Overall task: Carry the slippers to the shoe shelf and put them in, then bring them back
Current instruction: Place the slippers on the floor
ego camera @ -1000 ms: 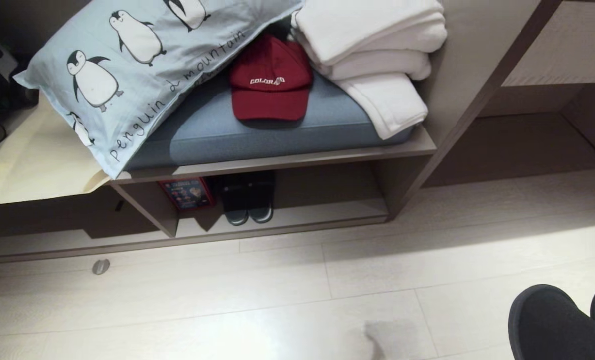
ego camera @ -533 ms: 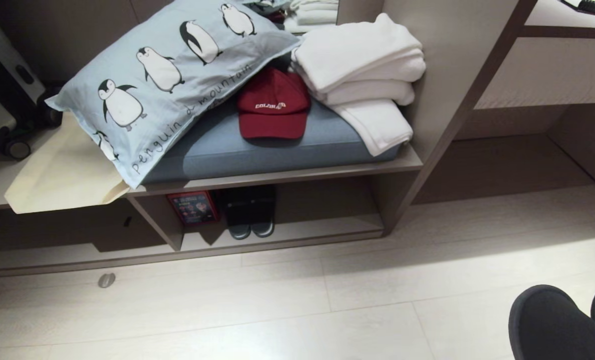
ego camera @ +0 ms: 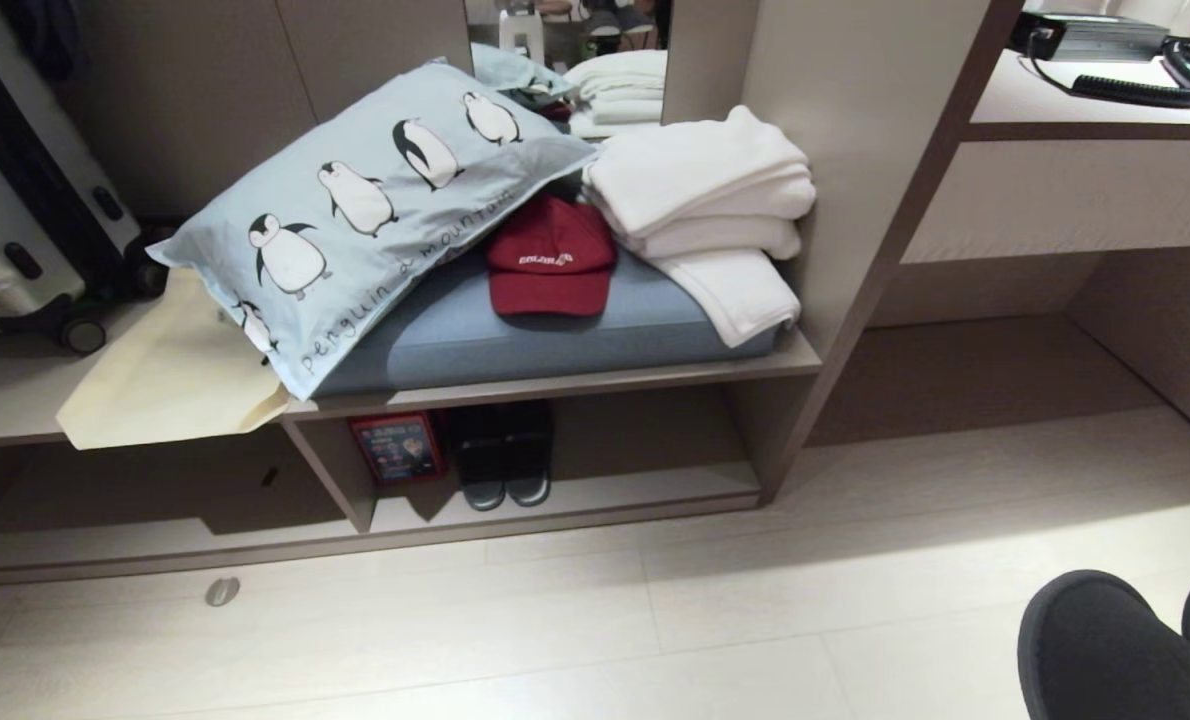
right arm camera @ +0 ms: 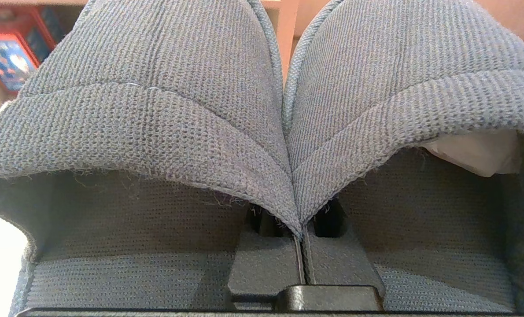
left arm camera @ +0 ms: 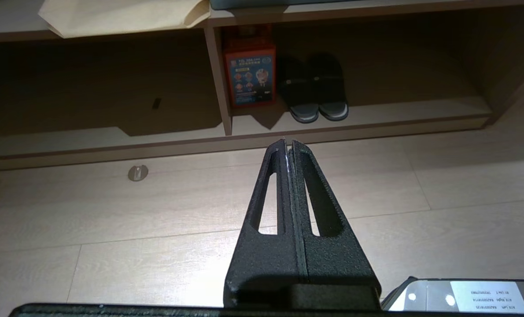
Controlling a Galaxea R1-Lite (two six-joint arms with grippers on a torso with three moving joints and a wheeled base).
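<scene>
Right hand (right arm camera: 300,235), seen from its own wrist camera, is clenched on the pair of plain dark grey knitted slippers (right arm camera: 262,132), its two black fingers pinched together on the inner edges of both straps where they meet, so the two slippers hang side by side and fill nearly the whole view. In the head view the rounded dark toes of that held pair (ego camera: 1125,645) show at the lower right corner, above the pale wooden plank floor (ego camera: 575,640) and well apart from the shelf. The left hand (left arm camera: 288,145) hangs free over the floor with its black slotted fingers pressed together on nothing, pointing toward the low grey-brown wood-grain shoe shelf (ego camera: 575,495) with its pale base board and upright divider. Inside the right compartment of that shelf a second pair of black slides with pale-edged soles (ego camera: 503,455) sits toes outward, just beside a red printed box (ego camera: 397,448) that stands against the divider. On the board above the shelf lie a blue-grey seat cushion (ego camera: 555,335), a dark red baseball cap (ego camera: 550,258), a stack of folded white towels (ego camera: 705,205), a light blue penguin-print pillow (ego camera: 375,215) and a cream flat bag (ego camera: 170,380).
</scene>
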